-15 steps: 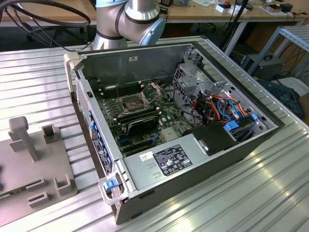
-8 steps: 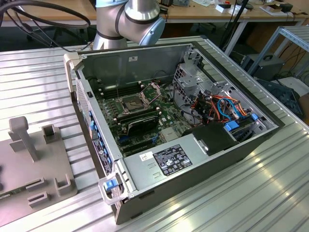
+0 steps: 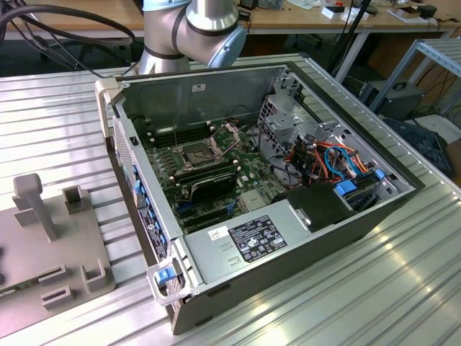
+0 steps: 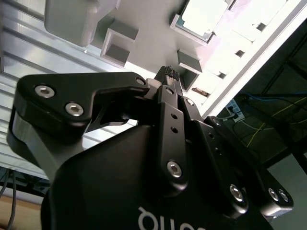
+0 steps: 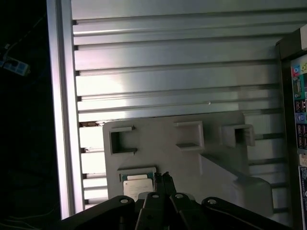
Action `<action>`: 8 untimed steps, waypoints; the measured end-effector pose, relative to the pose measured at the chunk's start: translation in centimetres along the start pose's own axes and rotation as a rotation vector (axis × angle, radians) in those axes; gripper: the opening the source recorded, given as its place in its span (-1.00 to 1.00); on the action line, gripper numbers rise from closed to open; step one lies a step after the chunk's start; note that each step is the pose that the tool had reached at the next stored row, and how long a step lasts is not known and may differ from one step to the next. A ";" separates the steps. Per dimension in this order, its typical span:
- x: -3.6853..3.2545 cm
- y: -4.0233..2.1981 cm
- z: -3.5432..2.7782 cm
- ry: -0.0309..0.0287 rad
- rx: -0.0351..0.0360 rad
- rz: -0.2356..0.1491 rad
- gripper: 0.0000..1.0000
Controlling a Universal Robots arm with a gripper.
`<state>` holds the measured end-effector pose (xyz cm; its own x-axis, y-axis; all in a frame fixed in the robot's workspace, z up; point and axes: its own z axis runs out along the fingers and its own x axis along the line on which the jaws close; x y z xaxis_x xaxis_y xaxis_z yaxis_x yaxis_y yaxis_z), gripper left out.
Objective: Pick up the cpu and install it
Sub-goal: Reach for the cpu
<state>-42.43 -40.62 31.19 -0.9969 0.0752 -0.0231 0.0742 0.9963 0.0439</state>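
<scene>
The cpu [image 5: 137, 184] [image 4: 201, 14] lies flat in a shallow square recess of the grey fixture plate [image 5: 163, 158], silver top up, in the corner of the plate nearest the desk's outer rail; any marking on its lid cannot be made out. The pincer [image 5: 163, 177] [image 4: 169, 73] hangs over the plate just beside the chip with its black fingertips pressed together on nothing. In the second wrist view part of a white printed word shows on its body. Three raised, open-sided brackets [image 5: 189, 134] stand on the plate beyond the recess, with bare plate between them and the chip. The plate rests on the ribbed aluminium desk [image 5: 168, 52], close to the desk's edge. Away from that edge, ribbed surface lies open between the plate and the computer case [image 3: 302, 267]. In the first wrist view the rear panel [image 5: 300, 96] of the case carries coloured ports. In the exterior view the case lies open, with a white printed label [image 3: 256, 238] on the power supply and the dark socket [image 3: 202, 153] on the board. The robot arm [image 3: 194, 29] stands behind the case.
</scene>
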 end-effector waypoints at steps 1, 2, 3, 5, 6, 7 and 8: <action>0.00 0.00 0.03 0.0000 0.0001 0.000 -0.79; 0.01 -0.01 0.09 -0.0001 0.0000 0.000 -0.79; 0.01 -0.01 0.14 -0.0002 -0.0001 0.000 -0.79; 0.02 -0.01 0.22 -0.0001 0.0000 0.000 -0.79; 0.02 -0.01 0.27 -0.0001 0.0000 0.000 -0.79; 0.05 -0.02 0.35 -0.0001 0.0000 0.000 -0.79; 0.07 -0.02 0.41 -0.0001 0.0000 0.000 -0.79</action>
<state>-42.49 -40.62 30.77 -0.9969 0.0753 -0.0232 0.0742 0.9963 0.0439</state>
